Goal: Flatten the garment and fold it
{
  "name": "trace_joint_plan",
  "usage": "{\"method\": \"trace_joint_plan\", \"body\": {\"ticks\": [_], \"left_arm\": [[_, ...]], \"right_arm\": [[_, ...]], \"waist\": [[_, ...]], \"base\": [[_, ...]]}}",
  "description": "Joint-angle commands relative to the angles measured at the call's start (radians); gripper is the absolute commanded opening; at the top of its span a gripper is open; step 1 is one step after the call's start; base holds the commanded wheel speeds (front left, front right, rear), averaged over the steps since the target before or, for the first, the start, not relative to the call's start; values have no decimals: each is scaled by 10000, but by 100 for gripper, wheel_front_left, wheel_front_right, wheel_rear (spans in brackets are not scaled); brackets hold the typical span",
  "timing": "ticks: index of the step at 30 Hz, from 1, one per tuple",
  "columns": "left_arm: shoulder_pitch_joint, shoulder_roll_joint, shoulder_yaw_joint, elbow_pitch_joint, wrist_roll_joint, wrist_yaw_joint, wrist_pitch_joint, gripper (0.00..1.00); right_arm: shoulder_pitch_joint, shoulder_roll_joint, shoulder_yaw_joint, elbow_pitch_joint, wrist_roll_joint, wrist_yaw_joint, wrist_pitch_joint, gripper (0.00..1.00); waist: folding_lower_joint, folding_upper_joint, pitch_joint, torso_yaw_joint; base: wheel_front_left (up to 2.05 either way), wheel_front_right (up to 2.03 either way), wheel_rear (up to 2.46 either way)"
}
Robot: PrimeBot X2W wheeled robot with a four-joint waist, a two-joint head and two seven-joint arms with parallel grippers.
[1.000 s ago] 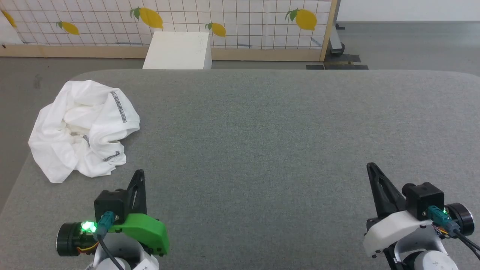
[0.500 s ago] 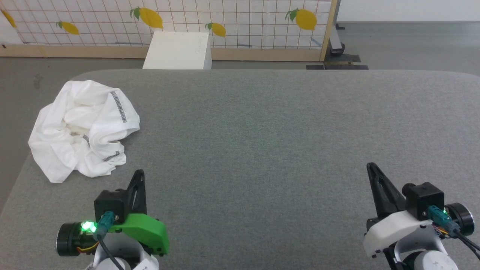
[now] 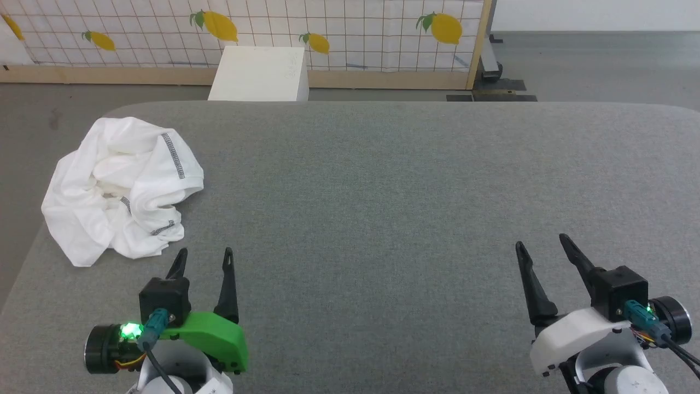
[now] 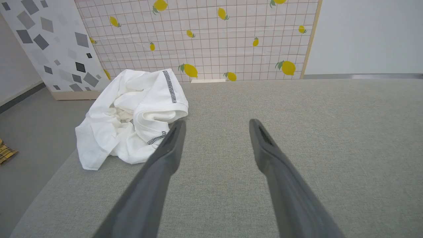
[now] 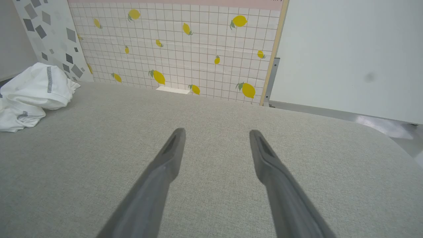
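Note:
The garment (image 3: pixel 117 189) is a crumpled white heap with dark zigzag stitching, lying at the far left edge of the grey padded table (image 3: pixel 383 180). It also shows at the upper left of the left wrist view as the garment (image 4: pixel 132 115), and at the left edge of the right wrist view as the garment (image 5: pixel 31 94). My left gripper (image 3: pixel 204 253) hovers open just nearer than the heap, empty. The same left gripper (image 4: pixel 216 123) has its left finger crossing the shirt's lower edge in its own view. My right gripper (image 3: pixel 541 241) stands open and empty at the lower right, far from the garment.
A white box (image 3: pixel 260 74) stands on the floor beyond the table's far edge, before a lemon-patterned grid screen (image 3: pixel 350 33). Grey floor lies left of the table beside the garment. A wide stretch of bare table surface spans the two grippers.
Both grippers have opened from shut; their fingers now stand apart. The arms and the garment have stayed where they were.

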Motion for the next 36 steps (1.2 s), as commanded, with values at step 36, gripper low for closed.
{"method": "trace_joint_plan", "body": {"ticks": [36], "left_arm": [[-279,113,-460,605,-562,384,-803,100]], "right_arm": [[-172,9,-14,221,54,-5,-582,100]], "waist": [[0,0,-18,1625]], "base": [[0,0,0]]}}
